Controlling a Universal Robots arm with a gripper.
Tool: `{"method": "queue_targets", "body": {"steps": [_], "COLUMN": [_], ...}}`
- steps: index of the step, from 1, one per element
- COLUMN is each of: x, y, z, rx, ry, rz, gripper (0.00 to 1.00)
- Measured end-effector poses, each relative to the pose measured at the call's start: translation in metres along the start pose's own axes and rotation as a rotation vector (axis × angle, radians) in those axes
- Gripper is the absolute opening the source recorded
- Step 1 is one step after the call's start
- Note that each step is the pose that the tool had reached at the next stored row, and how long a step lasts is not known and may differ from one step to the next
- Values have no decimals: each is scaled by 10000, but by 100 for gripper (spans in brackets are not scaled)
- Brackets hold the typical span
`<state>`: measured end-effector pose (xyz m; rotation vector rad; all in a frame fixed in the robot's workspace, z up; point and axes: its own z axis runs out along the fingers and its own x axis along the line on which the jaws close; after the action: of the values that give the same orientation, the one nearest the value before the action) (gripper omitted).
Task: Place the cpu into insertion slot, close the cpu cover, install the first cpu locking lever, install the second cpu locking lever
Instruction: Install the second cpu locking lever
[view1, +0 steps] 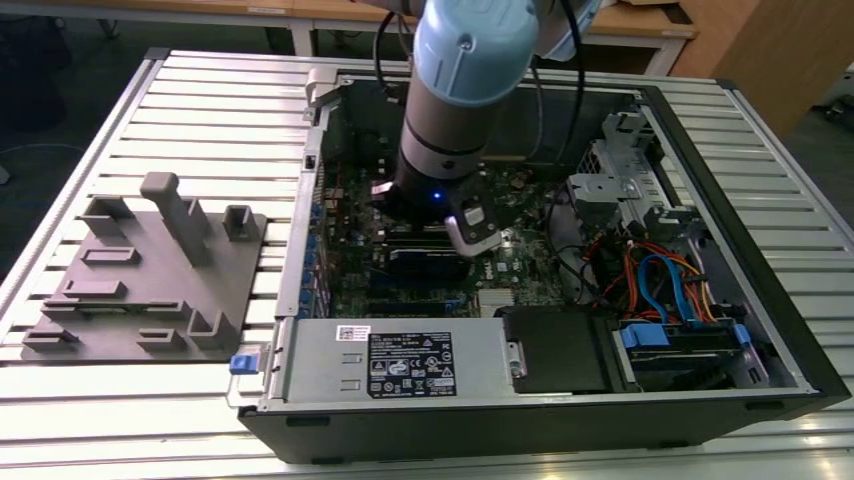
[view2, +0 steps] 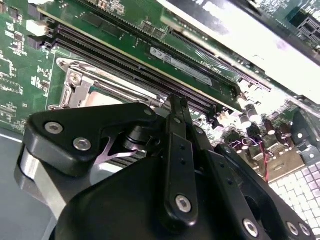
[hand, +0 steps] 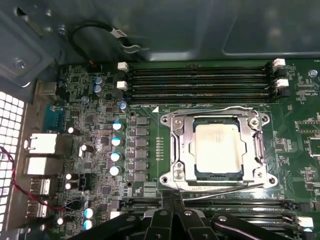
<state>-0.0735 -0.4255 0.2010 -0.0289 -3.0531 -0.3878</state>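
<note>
Silver-grey square cpu (hand: 218, 146) sat seated under its closed silver frame cover (hand: 181, 150); black end effector (hand: 172, 200), fingers together, needed a square press on the wire lever (hand: 225, 187).

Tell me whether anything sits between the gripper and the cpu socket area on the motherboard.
Nothing visible does. In the first wrist view the gripper sits at the edge of the insertion slot, where a thin wire lever runs. The cpu already lies in the slot, with the cpu cover framing it.
</note>
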Motion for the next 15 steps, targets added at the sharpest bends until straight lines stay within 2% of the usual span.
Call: {"method": "queue_targets", "body": {"steps": [3, 5, 9, 15], "x": [14, 15, 13, 15], "y": [-6, -11, -16, -18], "z": [19, 38, 61, 72], "rx": [-35, -111, -202, -294], "ry": [2, 4, 7, 8], "rz": [-2, -6, -12, -19], "gripper": [10, 10, 10, 10]}}
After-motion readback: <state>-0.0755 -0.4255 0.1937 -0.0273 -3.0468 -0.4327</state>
